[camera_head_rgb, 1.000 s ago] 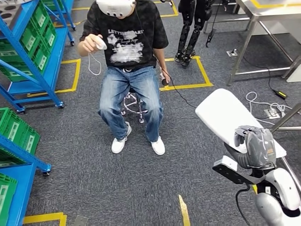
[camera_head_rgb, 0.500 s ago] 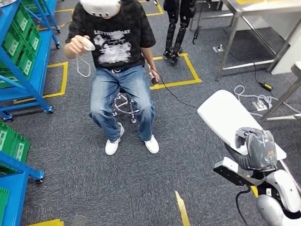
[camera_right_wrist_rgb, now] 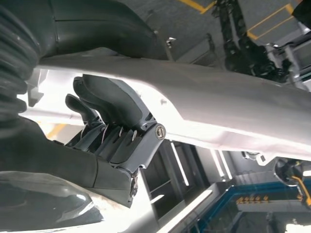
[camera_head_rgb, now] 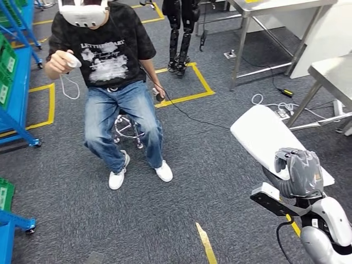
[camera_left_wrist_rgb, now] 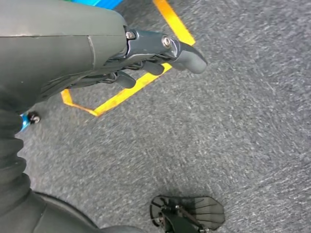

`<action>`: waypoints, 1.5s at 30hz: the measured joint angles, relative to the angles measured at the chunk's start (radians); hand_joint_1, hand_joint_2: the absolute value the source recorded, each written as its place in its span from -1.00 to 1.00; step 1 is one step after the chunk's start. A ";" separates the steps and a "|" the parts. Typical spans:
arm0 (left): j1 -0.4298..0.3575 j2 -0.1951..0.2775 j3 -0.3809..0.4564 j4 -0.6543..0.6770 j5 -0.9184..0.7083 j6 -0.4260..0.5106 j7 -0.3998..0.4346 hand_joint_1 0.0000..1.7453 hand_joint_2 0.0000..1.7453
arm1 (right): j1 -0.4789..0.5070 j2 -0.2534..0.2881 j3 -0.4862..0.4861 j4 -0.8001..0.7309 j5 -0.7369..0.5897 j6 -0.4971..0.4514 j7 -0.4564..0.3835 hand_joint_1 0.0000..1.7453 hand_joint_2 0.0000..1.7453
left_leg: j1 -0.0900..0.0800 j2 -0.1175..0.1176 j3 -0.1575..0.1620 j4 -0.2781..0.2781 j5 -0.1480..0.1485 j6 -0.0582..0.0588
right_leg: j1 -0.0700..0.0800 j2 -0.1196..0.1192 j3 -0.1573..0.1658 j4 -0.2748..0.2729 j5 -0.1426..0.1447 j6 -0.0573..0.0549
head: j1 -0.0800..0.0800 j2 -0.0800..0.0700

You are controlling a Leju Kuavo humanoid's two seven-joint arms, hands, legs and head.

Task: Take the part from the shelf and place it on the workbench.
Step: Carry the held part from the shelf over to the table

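Currently, item one: white part (camera_head_rgb: 265, 137), a flat elongated panel, being held by the right hand (camera_head_rgb: 300, 173) at its near end and jutting forward over the grey carpet (camera_head_rgb: 199, 181); the right wrist view is showing the fingers (camera_right_wrist_rgb: 110, 99) curling against the panel's underside (camera_right_wrist_rgb: 234, 104). Item two: left hand (camera_left_wrist_rgb: 121, 53), hanging above the carpet, fingers lying extended and grasping nothing. Item three: a person (camera_head_rgb: 110, 82) sitting on a stool (camera_head_rgb: 126, 126) ahead, holding a controller (camera_head_rgb: 72, 60). Item four: steel workbench (camera_head_rgb: 332, 74) standing to the right. Item five: blue shelf (camera_head_rgb: 14, 71) standing at left.
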 joint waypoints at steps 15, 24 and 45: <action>0.000 -0.002 0.000 0.000 0.000 0.000 -0.001 -1.00 1.00 | 0.004 0.000 0.000 -0.003 -0.002 -0.001 0.000 1.00 1.00 | -0.016 0.135 0.012 -0.024 -0.007 0.018 | 0.004 -0.147 -0.009 0.018 -0.009 0.024 | 0.006 0.000; 0.003 -0.002 0.000 0.000 0.000 0.000 -0.001 -1.00 1.00 | 0.059 0.000 -0.013 -0.037 -0.005 -0.012 -0.001 1.00 1.00 | -0.006 0.077 -0.089 0.239 -0.150 -0.017 | 0.003 -0.071 0.004 -0.005 0.001 -0.016 | -0.004 0.000; 0.005 -0.004 0.000 0.000 -0.006 0.000 -0.004 -1.00 1.00 | 0.138 -0.002 -0.051 -0.083 -0.009 -0.025 -0.003 1.00 1.00 | -0.009 0.129 0.020 -0.029 -0.008 0.019 | -0.001 -0.139 -0.016 0.035 -0.011 0.033 | 0.003 0.000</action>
